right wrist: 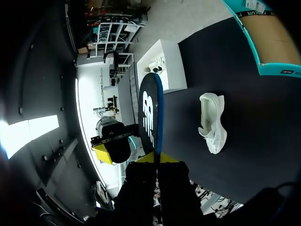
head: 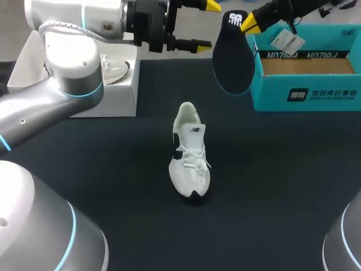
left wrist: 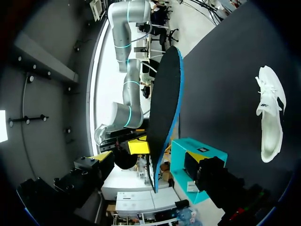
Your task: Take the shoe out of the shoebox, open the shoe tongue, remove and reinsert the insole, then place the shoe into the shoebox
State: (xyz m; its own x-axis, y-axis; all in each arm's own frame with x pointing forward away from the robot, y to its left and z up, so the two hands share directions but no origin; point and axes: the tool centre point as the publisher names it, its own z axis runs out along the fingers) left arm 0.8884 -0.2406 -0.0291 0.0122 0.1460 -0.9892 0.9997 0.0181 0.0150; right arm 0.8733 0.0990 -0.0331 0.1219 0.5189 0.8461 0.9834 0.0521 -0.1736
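Observation:
A white shoe [head: 189, 152] [right wrist: 211, 122] [left wrist: 270, 113] lies on the black table, toe toward the front edge. Above the table's far side my right gripper [head: 250, 23] [right wrist: 156, 157] is shut on one end of the black insole [head: 232, 56] [right wrist: 149, 117], which hangs in the air with a blue edge. My left gripper [head: 206, 25] [left wrist: 150, 160] is open just left of the insole. In the left wrist view the insole [left wrist: 164, 108] stands edge-on between and ahead of its fingers; I see no contact. The teal shoebox [head: 304, 93] [right wrist: 263, 47] stands open at the far right.
A white box [head: 113, 93] [right wrist: 167, 66] with a white shoe inside stands at the far left. Black table surface surrounds the shoe on all sides. My arms' large grey links fill the near left and right corners of the head view.

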